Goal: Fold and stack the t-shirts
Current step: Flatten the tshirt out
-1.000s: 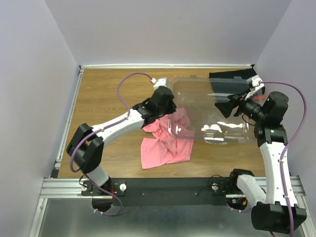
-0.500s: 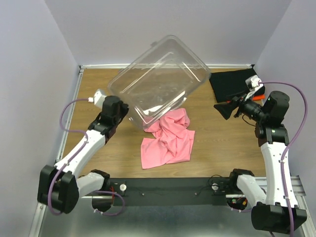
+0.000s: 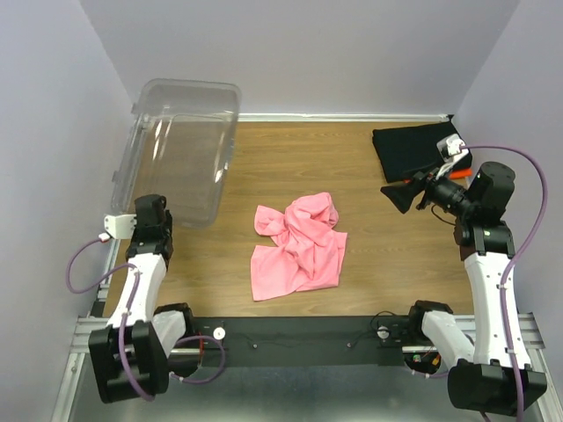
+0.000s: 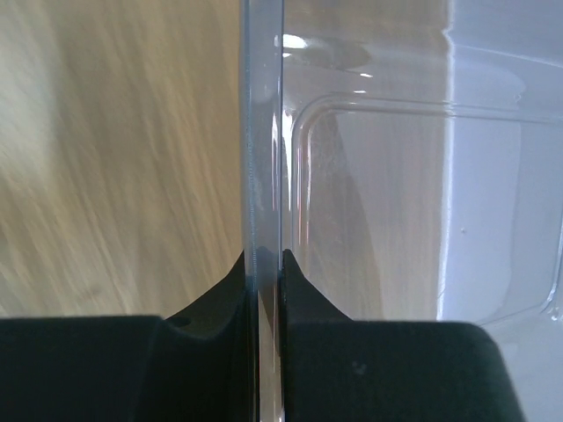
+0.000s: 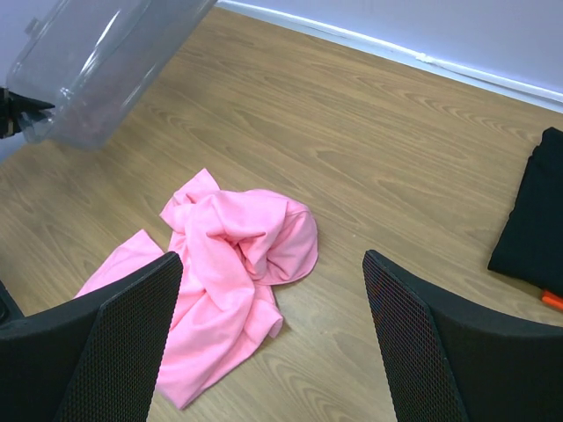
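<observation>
Note: your left tool [image 4: 264, 272] pinches the clear plastic bin [image 3: 180, 141] by its thin rim, held aloft at the left of the surface [image 3: 396, 264]; a slip could drop it. Your right tool [image 5: 270, 264] stands spread; the pink t-shirt [image 3: 299, 246] lies crumpled mid-surface.

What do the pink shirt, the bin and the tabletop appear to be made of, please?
The pink shirt looks like soft matte cloth, given its crumpled folds. The bin seems clear glossy rigid plastic, see-through with glints. The tabletop shows smooth wood grain, perhaps laminate.
</observation>
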`<state>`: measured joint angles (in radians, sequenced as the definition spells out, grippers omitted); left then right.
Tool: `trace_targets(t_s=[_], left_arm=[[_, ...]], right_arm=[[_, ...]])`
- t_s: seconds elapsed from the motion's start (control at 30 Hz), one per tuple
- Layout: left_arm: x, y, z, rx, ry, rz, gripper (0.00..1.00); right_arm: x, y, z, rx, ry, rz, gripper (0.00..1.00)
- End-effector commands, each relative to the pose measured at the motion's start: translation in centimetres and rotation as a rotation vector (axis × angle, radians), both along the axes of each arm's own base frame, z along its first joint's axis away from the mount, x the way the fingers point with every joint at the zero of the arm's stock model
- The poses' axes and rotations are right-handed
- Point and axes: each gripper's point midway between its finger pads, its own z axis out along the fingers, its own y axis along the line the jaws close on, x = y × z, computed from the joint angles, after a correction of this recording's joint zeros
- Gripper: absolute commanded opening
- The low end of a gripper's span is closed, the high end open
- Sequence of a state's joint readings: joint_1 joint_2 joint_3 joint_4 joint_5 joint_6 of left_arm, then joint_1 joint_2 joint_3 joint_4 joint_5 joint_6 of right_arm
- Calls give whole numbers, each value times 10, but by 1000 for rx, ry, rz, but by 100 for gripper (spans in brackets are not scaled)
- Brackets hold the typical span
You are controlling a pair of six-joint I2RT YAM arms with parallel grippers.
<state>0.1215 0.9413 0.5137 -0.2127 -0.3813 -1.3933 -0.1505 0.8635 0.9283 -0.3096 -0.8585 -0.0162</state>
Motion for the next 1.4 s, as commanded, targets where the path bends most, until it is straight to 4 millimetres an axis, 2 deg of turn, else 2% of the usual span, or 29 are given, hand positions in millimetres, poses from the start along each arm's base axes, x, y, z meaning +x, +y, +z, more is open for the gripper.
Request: trace_targets(t_s=[0.0,0.03,0.13,0.4,0.73,1.03,1.13,1.17,1.23,1.37], left_arm=[[24,25,19,-22,-114,65,0],[28,29,11,-22,-85,68,0],[38,43,15,4,-63,91,0],[47,69,15,42,-25,159,0],[57,82,-7,-39,-21,273,0],[68,96,-13,-28,26,330,0],[76,96,-12,-37,43,324,31],[78,97,-12,-30,49,313,50],[83,94,-9,-33,51,288,66],[82,91,6,-18,18,261,76]], right_arm=[[-2,-1,0,-2,9,-6,91],[-2,-1,-1,-2,11,-6,91],[0,-1,-2,-1,17,-8,91],[2,-1,-6,0,29,-6,91],[4,-2,-9,-1,39,-10,91],[5,-3,-11,-5,41,-12,91],[6,-3,-12,-6,46,-12,91],[6,-3,-13,-6,48,-13,91],[7,-3,-14,-8,49,-13,91],[7,-2,-16,-12,51,-8,91]])
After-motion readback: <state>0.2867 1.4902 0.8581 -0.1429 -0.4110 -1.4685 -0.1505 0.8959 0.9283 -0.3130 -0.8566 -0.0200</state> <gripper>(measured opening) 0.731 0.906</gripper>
